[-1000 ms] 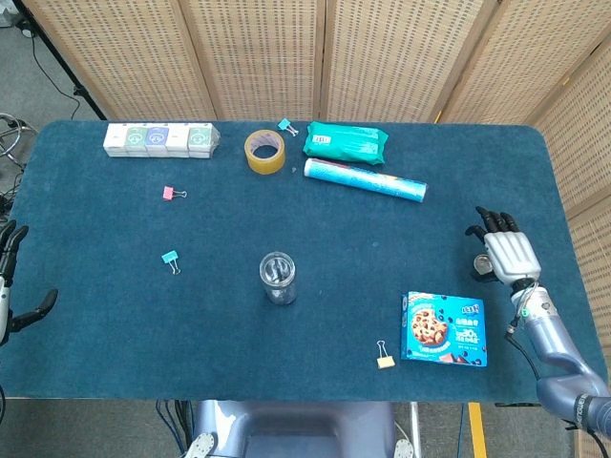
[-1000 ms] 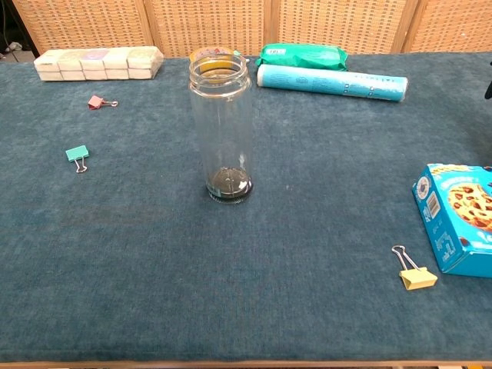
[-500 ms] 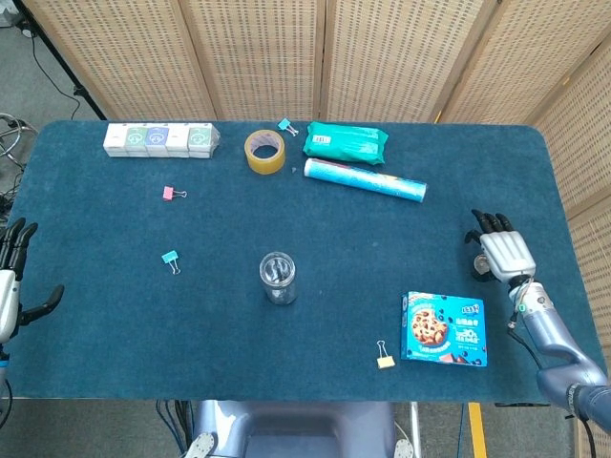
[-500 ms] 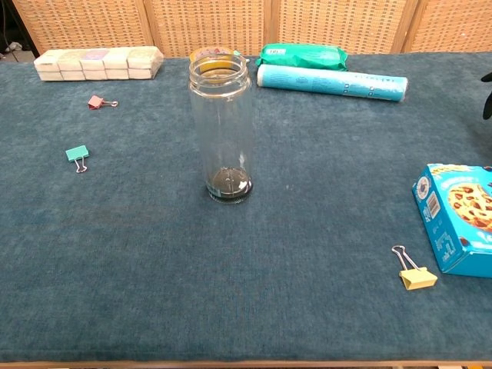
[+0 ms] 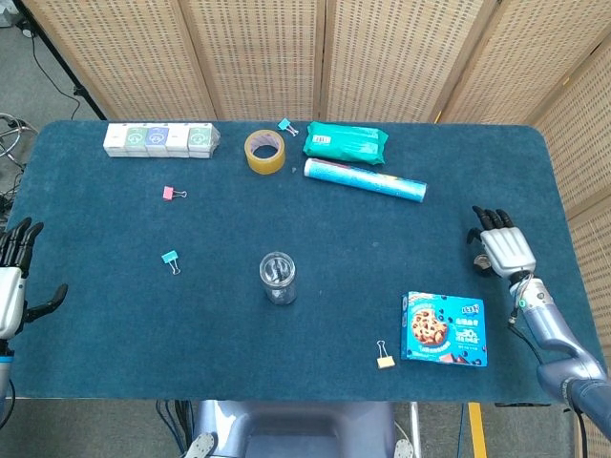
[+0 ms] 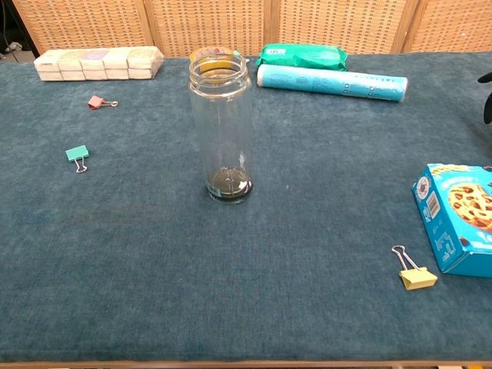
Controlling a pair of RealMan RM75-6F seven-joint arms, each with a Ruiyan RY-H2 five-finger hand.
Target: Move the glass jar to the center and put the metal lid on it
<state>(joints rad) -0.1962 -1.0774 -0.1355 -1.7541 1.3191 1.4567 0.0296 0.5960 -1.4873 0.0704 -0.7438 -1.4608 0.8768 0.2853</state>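
Note:
The glass jar (image 5: pixel 278 278) stands upright and uncapped near the table's middle; in the chest view the jar (image 6: pixel 221 127) is tall, clear and has nothing in it. I cannot make out the metal lid; only a small grey bit shows beside my right hand (image 5: pixel 500 249). That hand lies flat over the table's right edge, dark fingers stretched out, well right of the jar. Its fingertips (image 6: pixel 487 78) just show at the chest view's right edge. My left hand (image 5: pixel 13 281) hangs off the left edge with fingers spread, holding nothing.
A blue cookie box (image 5: pixel 445 329) and a yellow clip (image 5: pixel 385 360) lie front right. At the back are a tape roll (image 5: pixel 264 151), a teal pack (image 5: pixel 346 143), a foil tube (image 5: pixel 365 179) and a white box row (image 5: pixel 160 139). Pink clip (image 5: pixel 169 193) and teal clip (image 5: pixel 170 258) lie left.
My left hand has come further into view at the left edge. My right hand has shifted slightly toward the back. The jar has not moved.

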